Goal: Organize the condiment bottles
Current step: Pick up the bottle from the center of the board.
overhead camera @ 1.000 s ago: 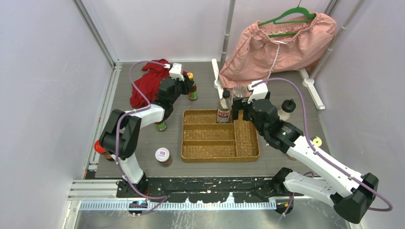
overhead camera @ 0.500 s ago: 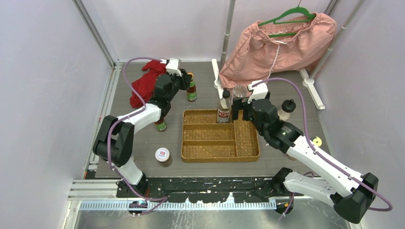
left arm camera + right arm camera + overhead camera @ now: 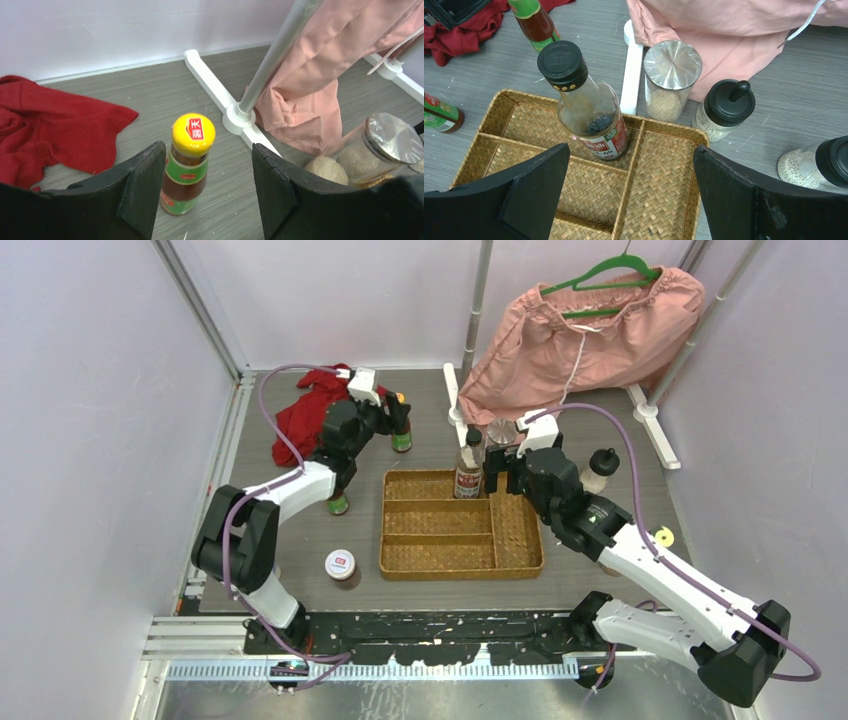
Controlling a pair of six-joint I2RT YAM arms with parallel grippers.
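Left gripper (image 3: 207,147) is widening since the earlier frame | green-labelled, yellow-capped sauce bottle (image 3: 187,170) is standing on the grey table (image 3: 150,85) between its jaws, untouched, likely awaiting a regrasp | right gripper (image 3: 630,149) is hovering wide over the woven wicker tray (image 3: 499,107).
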